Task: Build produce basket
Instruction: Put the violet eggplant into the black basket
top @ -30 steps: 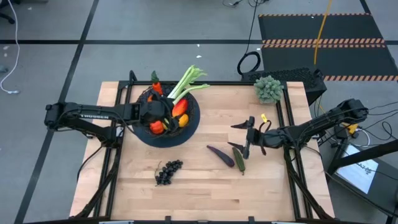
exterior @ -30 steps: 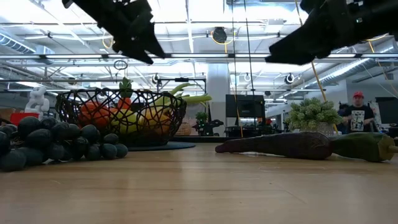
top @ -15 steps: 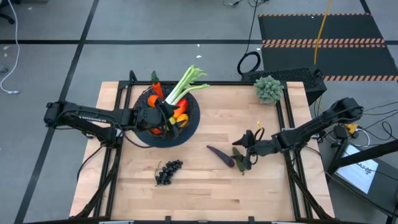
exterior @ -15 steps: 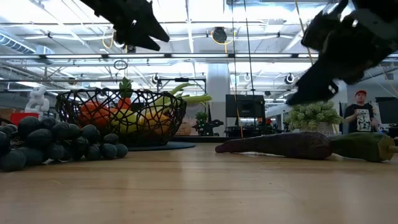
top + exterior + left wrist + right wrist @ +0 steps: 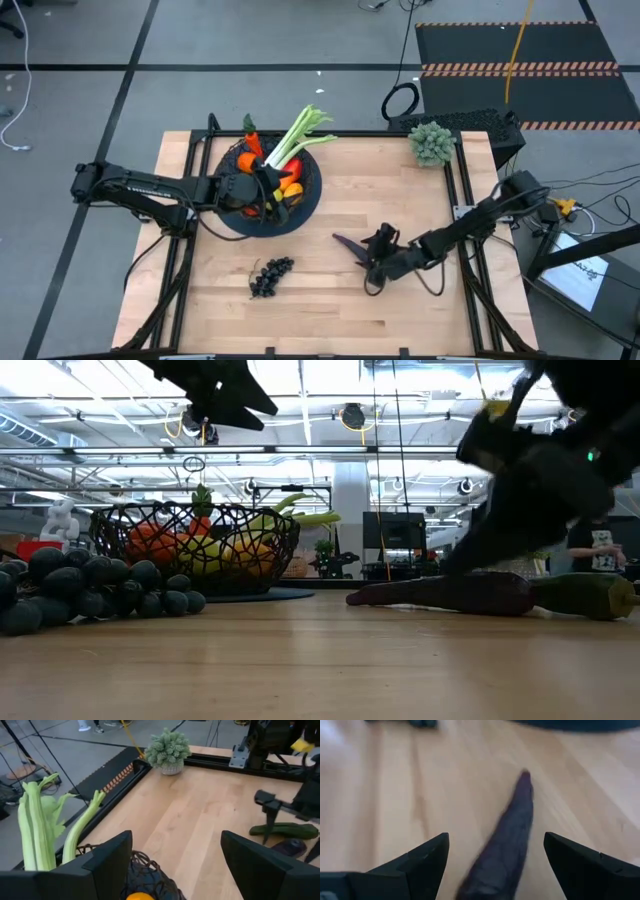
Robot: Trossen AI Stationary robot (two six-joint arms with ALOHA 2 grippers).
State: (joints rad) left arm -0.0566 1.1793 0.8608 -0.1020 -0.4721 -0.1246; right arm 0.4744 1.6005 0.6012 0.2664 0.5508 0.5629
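Right now I see my right gripper low over the purple eggplant, fingers apart either side of it. My left gripper hovers spread above the filled basket.

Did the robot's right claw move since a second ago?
Yes. The right gripper has swung down over the purple eggplant, farther from the frilly plant.
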